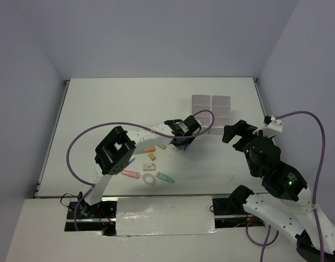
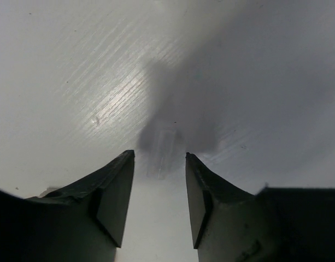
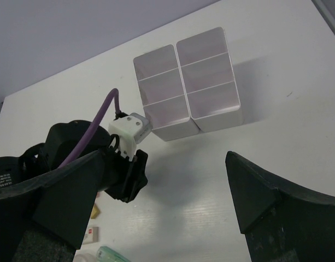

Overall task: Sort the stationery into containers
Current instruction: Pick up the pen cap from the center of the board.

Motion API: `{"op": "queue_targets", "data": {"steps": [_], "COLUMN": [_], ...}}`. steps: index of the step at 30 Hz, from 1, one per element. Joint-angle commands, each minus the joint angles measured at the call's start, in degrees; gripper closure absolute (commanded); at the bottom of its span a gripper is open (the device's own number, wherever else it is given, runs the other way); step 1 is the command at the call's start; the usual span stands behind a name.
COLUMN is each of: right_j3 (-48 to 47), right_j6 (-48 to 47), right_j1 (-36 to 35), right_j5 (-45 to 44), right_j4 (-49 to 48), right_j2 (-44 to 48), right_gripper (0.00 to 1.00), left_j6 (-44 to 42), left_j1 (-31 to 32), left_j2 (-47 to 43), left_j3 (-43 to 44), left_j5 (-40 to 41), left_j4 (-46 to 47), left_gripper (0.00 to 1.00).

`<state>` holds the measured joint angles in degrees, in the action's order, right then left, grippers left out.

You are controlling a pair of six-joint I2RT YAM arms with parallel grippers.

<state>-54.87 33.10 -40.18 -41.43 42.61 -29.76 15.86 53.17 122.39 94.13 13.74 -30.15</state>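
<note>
Reviewer: Progress so far?

Operator: Barely started, I'd say. The containers sit toward the far right of the table, and every compartment I can see from the right wrist looks bare.

Reviewer: Where's the stationery?

Operator: The stationery is loose in a cluster on the table, left of the containers and well apart from them. I count an orange highlighter, an eraser, a pink highlighter, a clear ring and a green piece. A few smaller bits are too tiny to name.

Reviewer: Left end effector?

Operator: My left end effector is low over the table, between the cluster and the containers. Its jaws are part-way apart with bare table in the gap. A faint pale shape lies just past the tips, too blurred to identify. I see nothing gripped.

Reviewer: Right?

Operator: The right end effector has its jaws spread wide and holds nothing. It hangs near the containers' front edge.

Reviewer: What's left?

Operator: Pretty much everything, by my read. Each visible piece needs picking up and dropping into a compartment.
</note>
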Motion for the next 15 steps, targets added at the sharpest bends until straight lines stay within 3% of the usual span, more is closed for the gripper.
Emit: {"op": "queue_targets", "data": {"steps": [1,7,10,15], "right_j3": [0.0,0.2,0.3,0.4], "right_j6": [-0.7,-0.6,-0.5,-0.4], "right_j1": [0.2,0.2,0.2,0.2], "right_j5": [-0.8,-0.9,-0.8,-0.7], "right_j4": [-0.9,-0.9,-1.0,-0.9], "right_j2": [-0.1,0.1,0.0,-0.3], "right_gripper": [0.0,0.0,0.0,0.0], "left_j6": [-1.3,-0.9,-0.8,-0.3], "left_j1": [-0.2,-0.1,-0.1,-0.1], "left_j2": [2.1,2.2,2.5,2.0], "left_j3": [-0.1,-2.2,-2.5,-3.8], "left_j5": [-1.7,-2.4,-3.1,-3.6], "left_j4": [0.9,1.6,1.2,1.1], "left_gripper": [0.47,0.51,0.66,0.73]}}
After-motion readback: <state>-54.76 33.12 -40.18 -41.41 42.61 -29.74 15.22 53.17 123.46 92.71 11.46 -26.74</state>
